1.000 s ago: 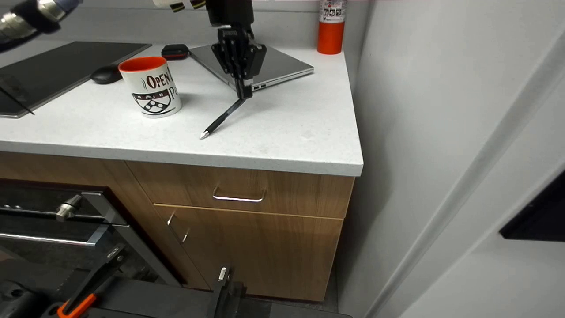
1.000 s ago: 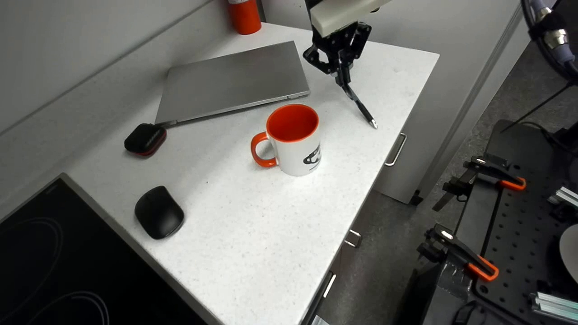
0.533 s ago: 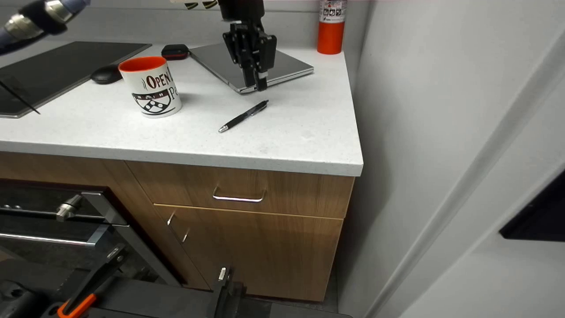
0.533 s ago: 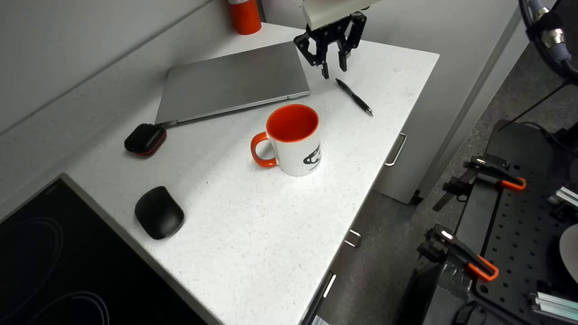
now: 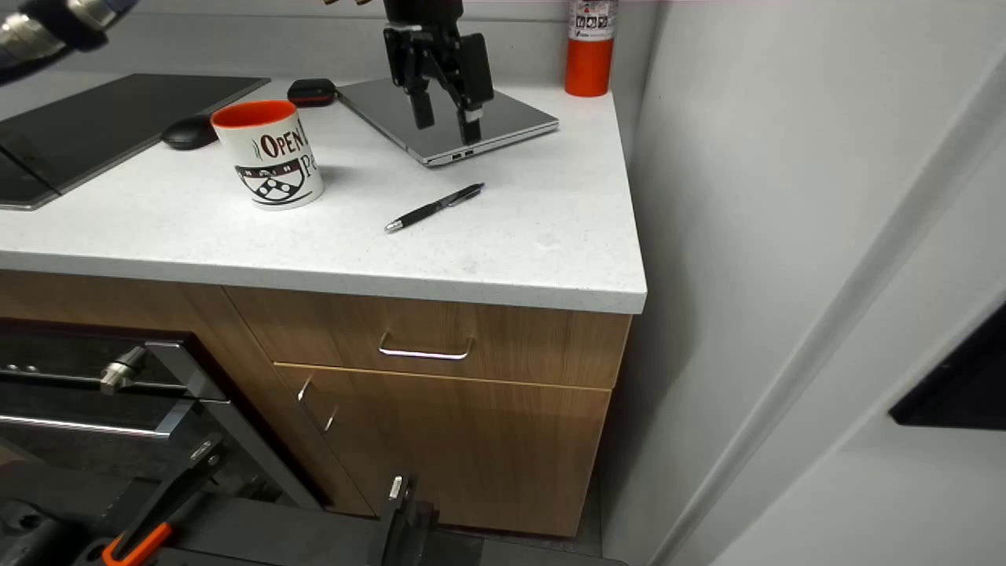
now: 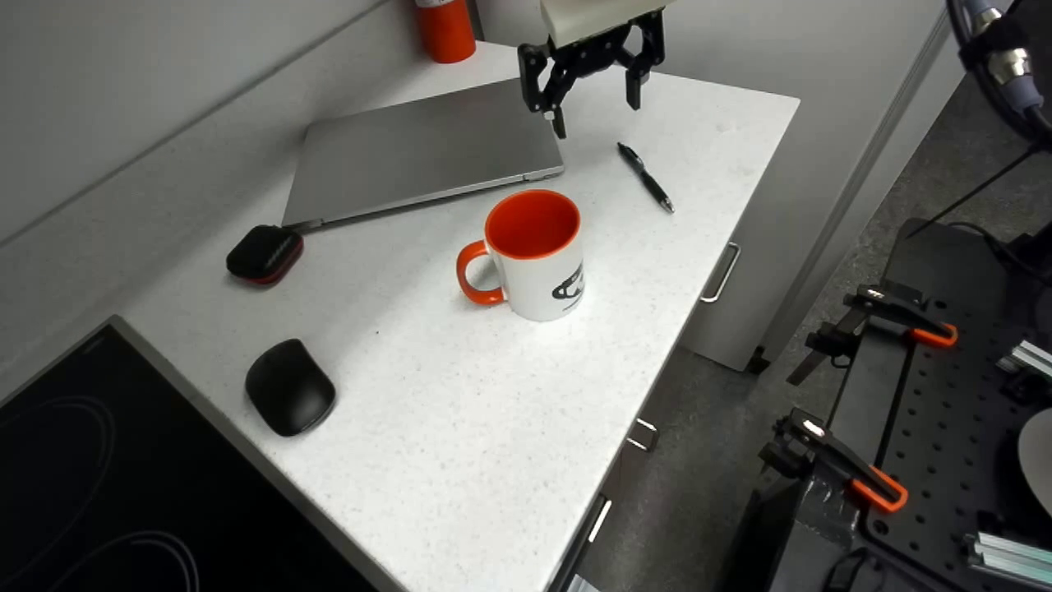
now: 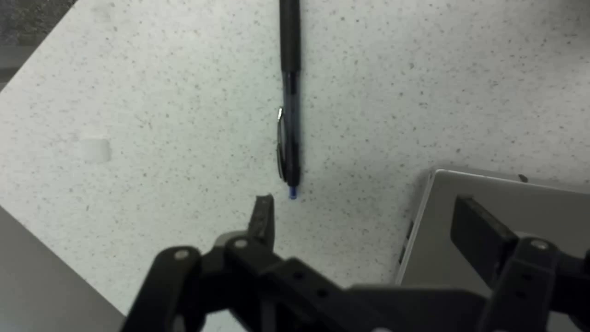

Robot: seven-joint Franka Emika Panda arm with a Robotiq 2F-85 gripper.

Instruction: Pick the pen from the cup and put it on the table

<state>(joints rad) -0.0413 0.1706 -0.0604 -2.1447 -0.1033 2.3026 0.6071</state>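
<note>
As wrist view reveals, pen (image 7: 292,97), blue-ended

White table (image 6: 460,411) with pen (image 7: 291,99), cup (image 6: 534,267), laptop (image 6: 427,152), mouse (image 6: 290,387), case (image 6: 264,253) and canister (image 5: 589,64)

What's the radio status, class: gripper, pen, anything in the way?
Gripper open, holding nothing. Pen lying on countertop, outside mug. Laptop nearby, seemingly not blocking.

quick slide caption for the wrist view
Fingers open and empty: the dark pen lies on the speckled white countertop, clear of the grey laptop.
</note>
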